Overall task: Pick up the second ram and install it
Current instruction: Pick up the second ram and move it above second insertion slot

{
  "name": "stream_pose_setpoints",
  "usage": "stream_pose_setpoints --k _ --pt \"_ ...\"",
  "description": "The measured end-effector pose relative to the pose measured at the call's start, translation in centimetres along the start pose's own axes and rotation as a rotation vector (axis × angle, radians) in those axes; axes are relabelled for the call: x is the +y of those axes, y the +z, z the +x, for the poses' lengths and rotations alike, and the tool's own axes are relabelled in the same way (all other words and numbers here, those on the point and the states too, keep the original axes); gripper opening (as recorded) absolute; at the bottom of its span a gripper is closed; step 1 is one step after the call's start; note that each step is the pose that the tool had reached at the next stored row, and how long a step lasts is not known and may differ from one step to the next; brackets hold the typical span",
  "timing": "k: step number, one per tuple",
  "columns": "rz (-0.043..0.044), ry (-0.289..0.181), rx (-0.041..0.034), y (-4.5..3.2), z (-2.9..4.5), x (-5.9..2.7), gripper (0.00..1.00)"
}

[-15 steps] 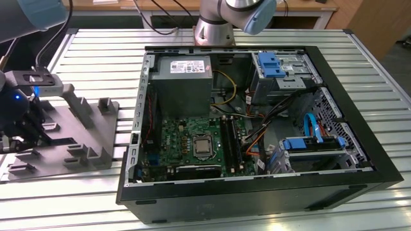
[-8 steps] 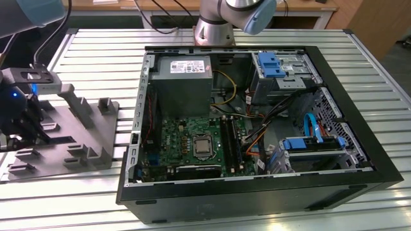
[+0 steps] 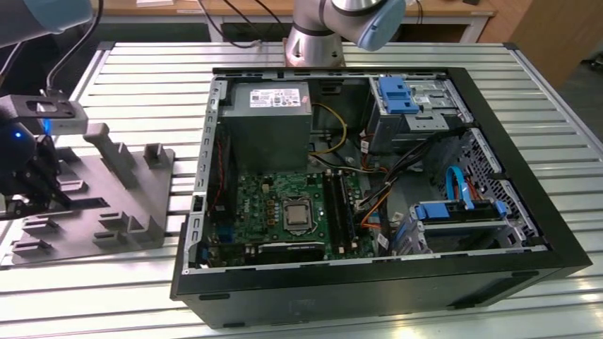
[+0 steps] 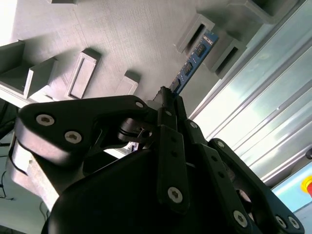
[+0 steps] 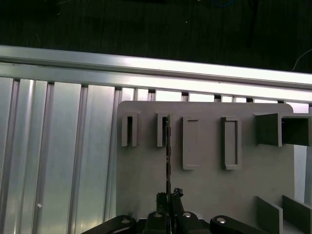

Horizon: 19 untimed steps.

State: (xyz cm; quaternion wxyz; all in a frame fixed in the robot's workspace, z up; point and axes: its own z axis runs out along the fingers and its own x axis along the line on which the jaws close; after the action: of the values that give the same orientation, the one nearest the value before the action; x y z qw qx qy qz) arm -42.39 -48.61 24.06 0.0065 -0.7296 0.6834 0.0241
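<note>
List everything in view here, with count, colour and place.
memory stick: one, blue-green with dark chips, in the gripper, far end at a tray slot
tray: one, grey, on the table at the exterior view's left
computer case: one, black, open, beside the tray
motherboard: one, green, inside the case
power supply: one, grey, inside the case
table: one, silver, slatted, under everything
gripper: one, black, over the tray, shut on the memory stick
arm: one, silver-grey, base beyond the case
</note>
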Motion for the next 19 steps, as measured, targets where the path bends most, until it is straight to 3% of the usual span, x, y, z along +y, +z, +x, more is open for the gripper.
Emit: stream_pose_setpoints --k 19 --pt "0.0000 0.000 0.0000 -2.26 -0.10 0.05 0.14"
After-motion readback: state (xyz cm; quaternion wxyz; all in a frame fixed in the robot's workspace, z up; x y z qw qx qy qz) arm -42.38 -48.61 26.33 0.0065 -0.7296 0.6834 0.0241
